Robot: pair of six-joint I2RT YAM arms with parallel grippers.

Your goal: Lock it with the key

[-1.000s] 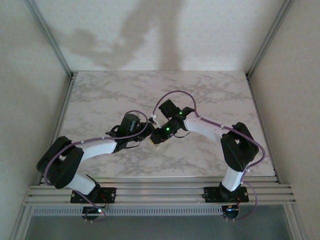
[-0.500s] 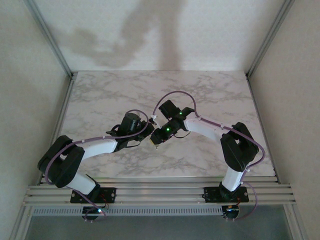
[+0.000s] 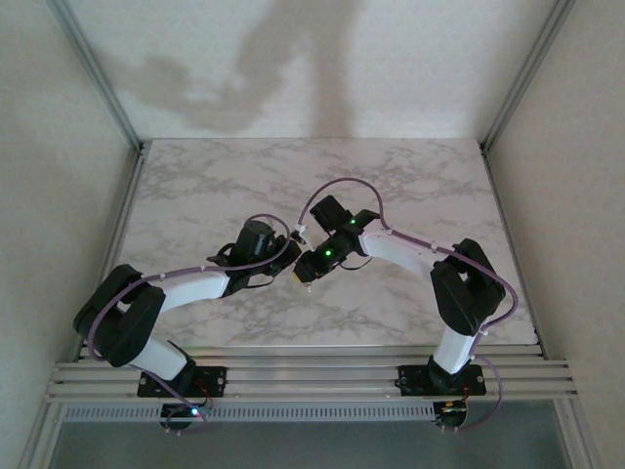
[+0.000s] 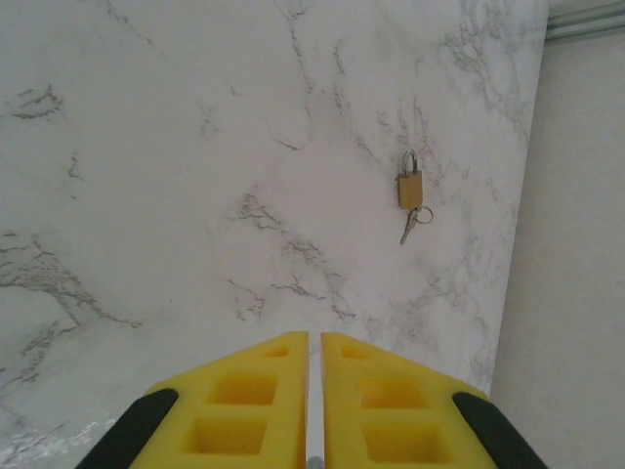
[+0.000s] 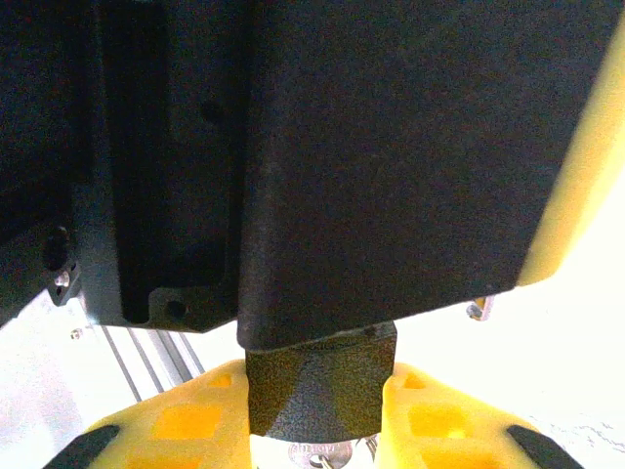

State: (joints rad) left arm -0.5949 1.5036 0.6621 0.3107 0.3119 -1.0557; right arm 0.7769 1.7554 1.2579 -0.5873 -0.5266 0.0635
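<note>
**Arms Held Almost Still, Tip to Tip, at Mid-Table**

Barely anything had moved. In the overhead view, the lower black link of the left arm sat a shade further right than a second earlier. Over the last half second no shift could be seen in either arm. Both arms kept the same bent pose, and the left gripper [image 3: 285,256] and right gripper [image 3: 305,276] met just below the centre of the marble table [image 3: 215,186].

In the left wrist view, the left gripper [image 4: 314,337] was clenched, its yellow fingers [image 4: 244,401] drawn together to a hairline slit at the bottom centre. A thin pale sliver [image 4: 314,391] ran the length of that slit. It was only the table showing through.

A brass padlock [image 4: 410,189] lay flat on the marble at the upper right of that frame. A ringed key [image 4: 408,230] lay just below it, touching it. Both were well apart from the fingers and near the pale wall [image 4: 566,293].

In the right wrist view, the right gripper [image 5: 317,376] had its yellow fingers [image 5: 186,420] apart at the bottom edge. A dark block [image 5: 317,401] filled the gap between them. Whether the fingers pressed on it could not be told. A black housing [image 5: 391,147] loomed close above, covering most of the frame.
</note>
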